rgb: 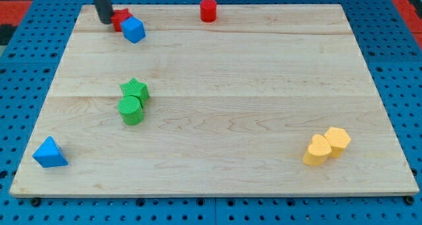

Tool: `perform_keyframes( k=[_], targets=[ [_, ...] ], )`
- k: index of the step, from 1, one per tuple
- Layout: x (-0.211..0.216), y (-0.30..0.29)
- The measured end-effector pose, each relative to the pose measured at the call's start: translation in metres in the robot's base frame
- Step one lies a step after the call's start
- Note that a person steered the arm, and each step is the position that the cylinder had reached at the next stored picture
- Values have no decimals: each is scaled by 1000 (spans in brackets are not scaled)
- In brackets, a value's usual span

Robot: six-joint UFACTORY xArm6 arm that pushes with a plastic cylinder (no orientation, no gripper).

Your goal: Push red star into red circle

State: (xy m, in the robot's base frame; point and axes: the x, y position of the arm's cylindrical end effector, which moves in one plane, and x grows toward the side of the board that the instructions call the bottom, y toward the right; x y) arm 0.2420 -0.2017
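Observation:
The red star (120, 18) lies near the board's top left corner, partly hidden by the rod and by a blue cube (134, 30) that touches it on its lower right. My tip (105, 19) rests against the star's left side. The red circle, a short red cylinder (208, 10), stands at the view's top edge of the board, well to the right of the star.
A green star (136, 90) and a green cylinder (130, 110) touch each other left of centre. A blue triangle (50, 153) sits at the bottom left. Two yellow blocks (326, 146) touch at the bottom right. The wooden board (264, 86) lies on blue pegboard.

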Motion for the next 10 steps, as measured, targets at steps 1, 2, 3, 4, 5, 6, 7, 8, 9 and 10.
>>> perform_keyframes(
  k=[1,2,3,4,5,6,7,8,9,10],
  targets=[
    [0,30],
    [-2,40],
    [26,30],
    [42,46],
    [7,49],
    [-14,31],
    [-13,50],
    [-9,80],
    [0,74],
    [18,93]
  ],
)
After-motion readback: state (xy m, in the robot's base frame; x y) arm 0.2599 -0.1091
